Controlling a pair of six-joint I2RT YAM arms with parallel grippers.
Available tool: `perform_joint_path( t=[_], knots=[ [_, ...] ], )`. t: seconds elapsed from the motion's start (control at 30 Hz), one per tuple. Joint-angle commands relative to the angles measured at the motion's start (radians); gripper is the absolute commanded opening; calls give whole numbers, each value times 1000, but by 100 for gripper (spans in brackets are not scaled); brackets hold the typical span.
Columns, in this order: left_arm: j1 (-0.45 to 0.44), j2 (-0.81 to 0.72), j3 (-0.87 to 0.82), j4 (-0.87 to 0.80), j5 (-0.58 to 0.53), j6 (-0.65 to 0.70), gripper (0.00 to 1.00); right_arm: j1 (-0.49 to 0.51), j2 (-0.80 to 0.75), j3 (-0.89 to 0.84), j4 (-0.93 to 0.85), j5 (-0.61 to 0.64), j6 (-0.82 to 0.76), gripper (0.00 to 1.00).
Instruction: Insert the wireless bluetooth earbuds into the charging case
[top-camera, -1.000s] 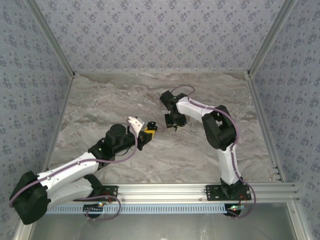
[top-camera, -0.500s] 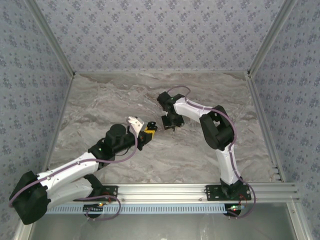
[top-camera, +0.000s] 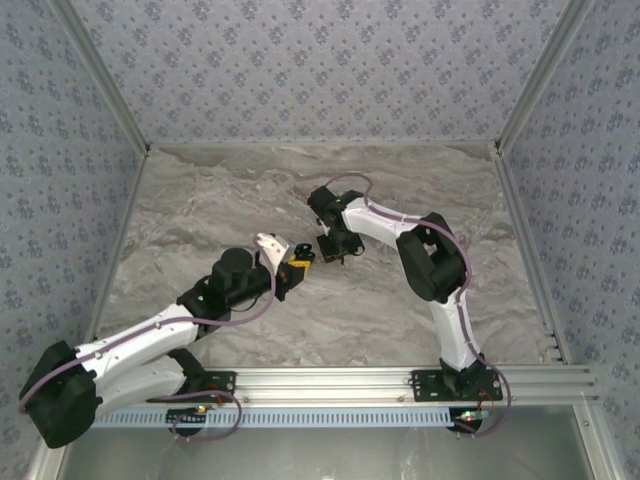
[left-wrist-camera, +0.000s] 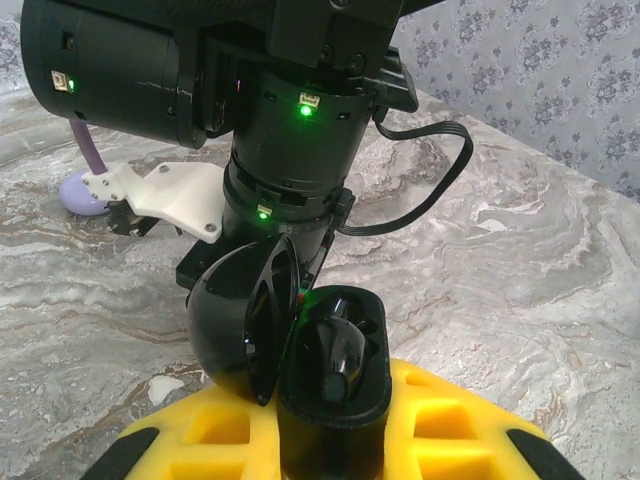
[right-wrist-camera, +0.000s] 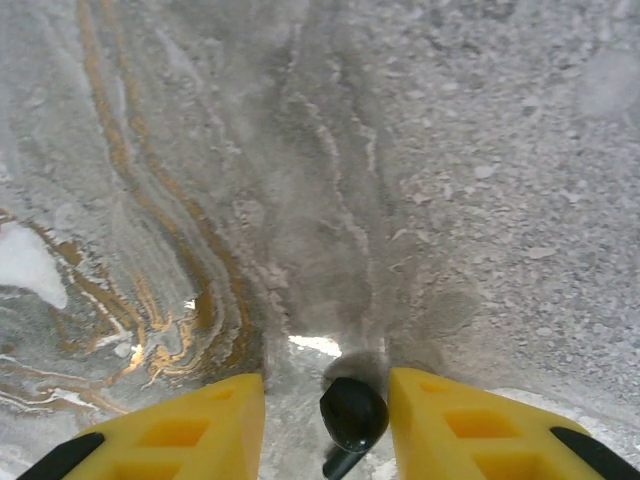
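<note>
Item one: a black earbud (right-wrist-camera: 353, 412), bulb away from the right wrist camera and stem towards it. It sits between the yellow fingers of the right gripper (right-wrist-camera: 327, 382), on the table. It lies against the finger on the right of that view, with a gap showing to the other finger. We cannot tell whether the jaws are pinching it.

Item two: a second black earbud (left-wrist-camera: 335, 358), seated in a well of the charging case (left-wrist-camera: 330, 400).

Item three: the charging case, glossy black and standing open. Its domed lid (left-wrist-camera: 240, 320) is swung to the left of the left wrist view. The left gripper (left-wrist-camera: 330, 425) has its jaws clamped on the body of the case, with yellow fingers on both sides.

Item four: from above, we see the left gripper (top-camera: 297, 263) and the right gripper (top-camera: 328, 248) close together near the middle of the table. The right sits just beyond and beside the left.

Item five: the right arm's wrist (left-wrist-camera: 290, 130), black with green lights, stands directly behind the open case.

Item six: a pale lavender piece (left-wrist-camera: 80, 193), rounded, at the white bracket on that wrist. It is partly hidden, so we cannot tell what it is.

Item seven: the table (top-camera: 200, 200), grey marbled with tan veins, enclosed by patterned walls (top-camera: 300, 70).
</note>
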Motion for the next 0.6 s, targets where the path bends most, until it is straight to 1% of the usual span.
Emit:
perform_joint_path(
  t=[0.0, 0.13, 0.3, 0.37, 0.43, 0.57],
  knots=[
    [-6, 0, 51, 12, 13, -7, 8, 12, 1, 28, -15, -12, -39, 38],
    [-7, -7, 53, 10, 11, -6, 8, 14, 8, 34, -8, -40, -54, 35],
    [-7, -19, 53, 0, 3, -4, 8, 15, 11, 39, -8, -34, -52, 35],
    [-7, -22, 53, -3, 2, -4, 8, 14, 9, 41, -15, -10, -39, 35],
    [-6, -24, 52, -4, 0, -3, 8, 16, 5, 41, -24, 20, -24, 39],
    [-6, -25, 49, -5, -1, -4, 8, 16, -8, 16, -20, 33, -12, 41]
  ],
)
